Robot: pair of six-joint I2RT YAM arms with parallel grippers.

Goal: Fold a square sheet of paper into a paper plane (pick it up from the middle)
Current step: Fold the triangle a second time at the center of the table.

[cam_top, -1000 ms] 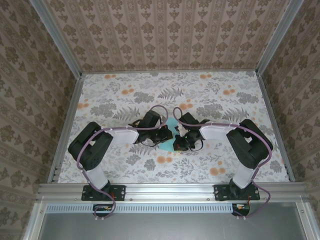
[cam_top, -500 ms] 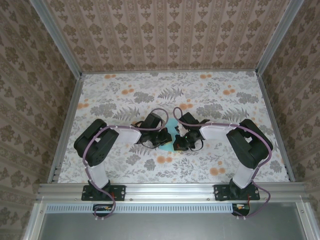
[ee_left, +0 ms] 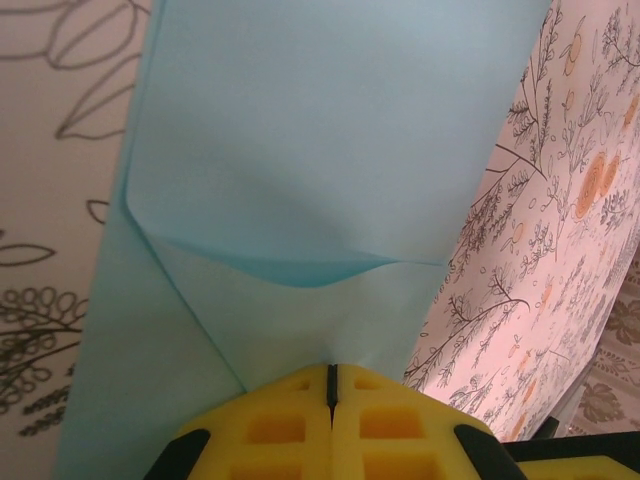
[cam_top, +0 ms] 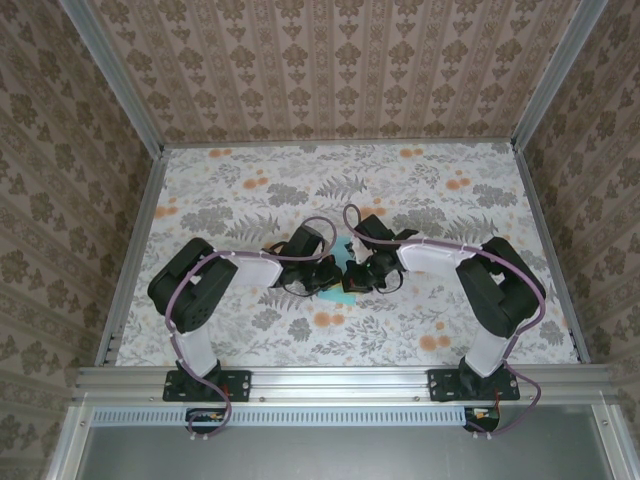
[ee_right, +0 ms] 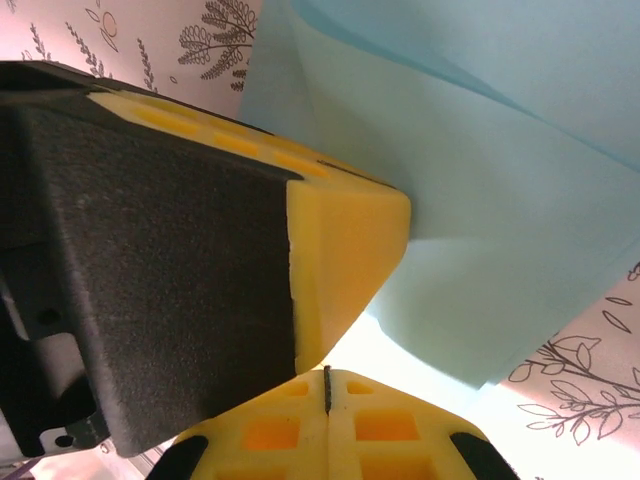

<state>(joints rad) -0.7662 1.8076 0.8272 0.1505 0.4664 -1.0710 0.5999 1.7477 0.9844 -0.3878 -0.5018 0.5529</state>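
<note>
Nearest the bases, a sliver of the paper (cam_top: 340,297) pokes out on the near side of the two wrists, over the table (cam_top: 250,190). Most of the paper is hidden under them, and another turquoise bit shows on the far side. So the paper sits mid-table. Judged from above, its long axis runs away from the bases, with one arm on each side of it.

The left gripper (ee_left: 330,378) stands at the paper's left. Its yellow fingers (ee_left: 280,430) are pressed together, and in the left wrist view the paper's edge runs under the left finger, to the left of the seam. That reads as a press on the paper, at the point where a diagonal crease ends. Beyond the tips lies a folded flap with a slack, bowed edge, then a flat layer farther out.

The right gripper (ee_right: 326,380) stands at the paper's right, its fingers also pressed together, hard against the left gripper. The paper spreads ahead of it and to one side; whether a layer is caught between its tips I cannot tell.

Both pairs of tips meet at about the paper's middle, with neither arm nearer. The next fold likely turns on this: the paper lies ahead of each gripper, so the pressed point would act as a hinge, and the loose flap could slip out of line.
</note>
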